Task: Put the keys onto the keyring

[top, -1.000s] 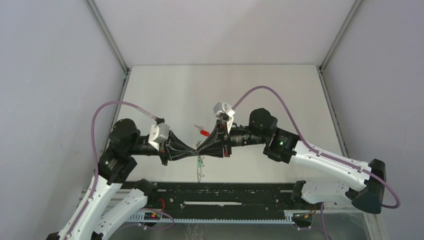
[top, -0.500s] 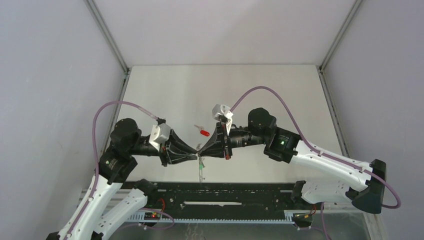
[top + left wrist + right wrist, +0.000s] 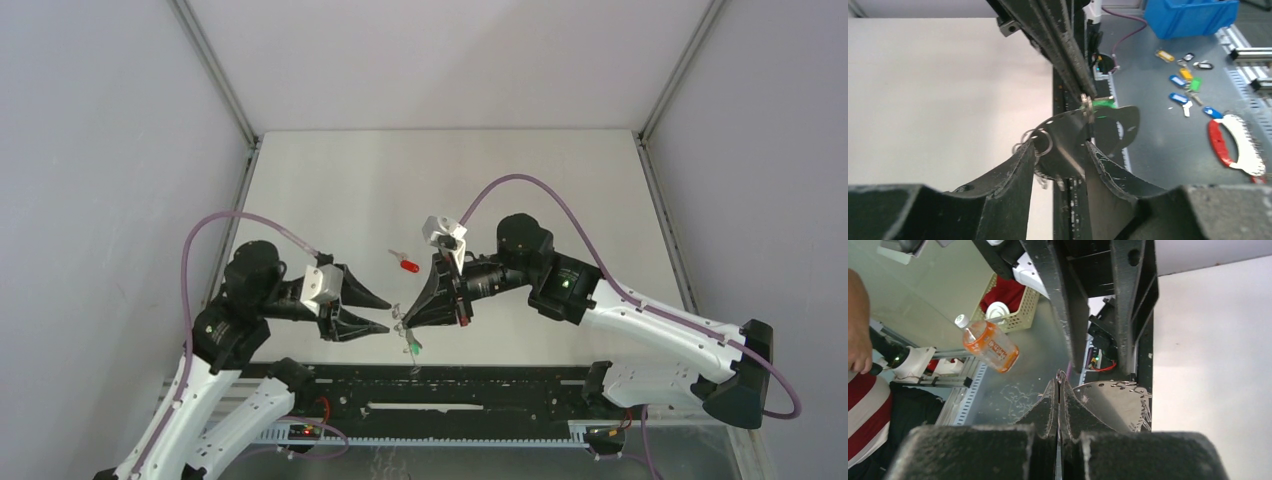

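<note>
Pale tabletop [image 3: 500, 190], boxed in by grey walls, carries the red key [image 3: 406, 264] lying alone near the middle. Closer to the near edge, the right gripper [image 3: 402, 317] is pinched closed on the keyring [image 3: 1039, 142], with the green key [image 3: 413, 346] dangling beside the loops below its tips. Just to the left, the left gripper [image 3: 389, 314] has its fingers spread apart and grips nothing. Whether a fingertip touches the ring cannot be told.

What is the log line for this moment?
left gripper: open | right gripper: shut on keyring | green key: hangs under it | red key: on table
</note>
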Controlling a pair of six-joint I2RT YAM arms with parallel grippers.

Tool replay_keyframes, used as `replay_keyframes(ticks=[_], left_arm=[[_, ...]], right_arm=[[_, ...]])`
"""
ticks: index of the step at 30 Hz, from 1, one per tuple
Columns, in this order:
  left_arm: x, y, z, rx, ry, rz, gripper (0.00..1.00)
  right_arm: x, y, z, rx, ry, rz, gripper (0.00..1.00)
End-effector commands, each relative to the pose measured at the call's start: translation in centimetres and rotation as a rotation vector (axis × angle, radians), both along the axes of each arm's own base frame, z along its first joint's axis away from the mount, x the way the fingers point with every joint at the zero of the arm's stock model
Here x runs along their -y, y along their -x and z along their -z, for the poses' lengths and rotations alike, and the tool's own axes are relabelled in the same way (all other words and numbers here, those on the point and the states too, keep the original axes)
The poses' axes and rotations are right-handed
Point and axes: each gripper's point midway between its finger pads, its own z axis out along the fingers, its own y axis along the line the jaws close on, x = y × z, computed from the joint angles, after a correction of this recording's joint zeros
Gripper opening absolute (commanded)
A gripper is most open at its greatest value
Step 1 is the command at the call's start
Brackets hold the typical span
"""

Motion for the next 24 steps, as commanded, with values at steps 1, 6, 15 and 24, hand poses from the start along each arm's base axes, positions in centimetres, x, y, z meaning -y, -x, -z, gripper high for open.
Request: replay_keyframes(ticks=[1,6,15,24], left_arm=[[-0.5,-1.1,-1.7,0.2,0.031,-0.074,0.45],[0.0,-0.9,-3.2,0.274,0.11,-0.087,0.44],[0.6,-0.4,-2.2,0.306,0.09,-0.064,0.41],[0.5,-0.5,-2.1,0.306,0.081,-0.071,0.4]], right_arm=[[0.3,1.0,-3.5,0.013,-0.105,-0.067,0.0],[-0.1,0.5,-3.9,-0.001,-0.123,-0.059,0.0],[-0.6,0.2,-4.4,-0.014,-0.147,-0.063,0.0],[-0.4,0.4,-4.5,-0.018,-0.152,-0.088,0.0]])
